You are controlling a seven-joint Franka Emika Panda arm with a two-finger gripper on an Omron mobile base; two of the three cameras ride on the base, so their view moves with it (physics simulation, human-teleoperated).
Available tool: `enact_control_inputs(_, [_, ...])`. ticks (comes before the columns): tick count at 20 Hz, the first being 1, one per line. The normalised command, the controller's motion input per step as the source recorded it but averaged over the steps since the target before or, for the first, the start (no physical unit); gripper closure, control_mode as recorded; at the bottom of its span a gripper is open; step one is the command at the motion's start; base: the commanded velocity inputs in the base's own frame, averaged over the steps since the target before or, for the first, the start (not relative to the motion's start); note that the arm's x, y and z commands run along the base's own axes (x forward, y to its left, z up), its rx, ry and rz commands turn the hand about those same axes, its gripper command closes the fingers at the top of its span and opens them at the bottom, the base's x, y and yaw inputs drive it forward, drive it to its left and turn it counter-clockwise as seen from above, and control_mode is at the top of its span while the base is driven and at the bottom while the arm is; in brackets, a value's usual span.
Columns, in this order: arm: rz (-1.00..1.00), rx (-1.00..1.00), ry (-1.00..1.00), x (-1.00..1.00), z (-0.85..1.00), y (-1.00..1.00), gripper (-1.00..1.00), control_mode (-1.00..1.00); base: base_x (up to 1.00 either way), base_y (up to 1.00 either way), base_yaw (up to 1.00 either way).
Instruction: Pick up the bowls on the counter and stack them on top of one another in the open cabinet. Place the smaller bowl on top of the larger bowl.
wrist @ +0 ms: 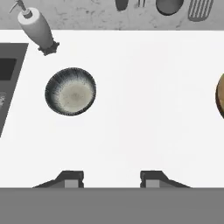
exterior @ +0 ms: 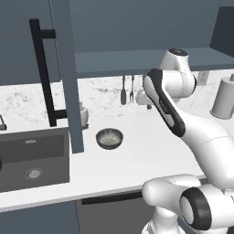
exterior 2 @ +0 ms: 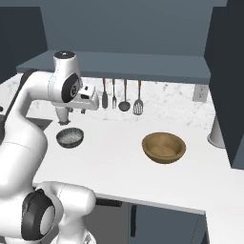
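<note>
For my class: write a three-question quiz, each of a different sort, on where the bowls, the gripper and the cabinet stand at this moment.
1. True or false: the smaller bowl sits on the counter, not in the cabinet.
2. Multiple choice: the larger bowl is (A) stacked on the speckled bowl, (B) alone on the counter, (C) in the sink.
3. Fill in: the gripper is ____ and holds nothing.

Key: 1 true; 2 B; 3 open.

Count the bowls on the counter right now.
2. The smaller bowl sits near the sink; the larger bowl sits further right, toward the counter's far end. Neither is in the cabinet yet.
</note>
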Motion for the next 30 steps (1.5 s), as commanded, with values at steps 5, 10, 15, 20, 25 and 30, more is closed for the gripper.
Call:
enact_control_inputs(5, [-0.03,-0.01,0.06,0.01,-0.44,0.43,-1.0,-1.0,0.0,0.0,0.0])
enact_control_inputs(10, [-0.02,0.0,0.05,0.1,-0.97,0.84,-1.0,-1.0,0.0,0.0,0.0])
enact_control_inputs(15, [-0.08,0.0,0.02,0.4,-0.96,0.37,-1.0,-1.0,0.0,0.0,0.0])
enact_control_inputs(20, [-0.17,0.01,0.01,0.54,-0.6,-0.01,-1.0,-1.0,0.0,0.0,0.0])
enact_control_inputs(25, [-0.12,0.07,0.05,0.41,-0.3,-0.04,-1.0,-1.0,0.0,0.0,0.0])
enact_control_inputs(30, [-0.06,0.02,0.11,0.5,-0.21,0.0,-1.0,-1.0,0.0,0.0,0.0])
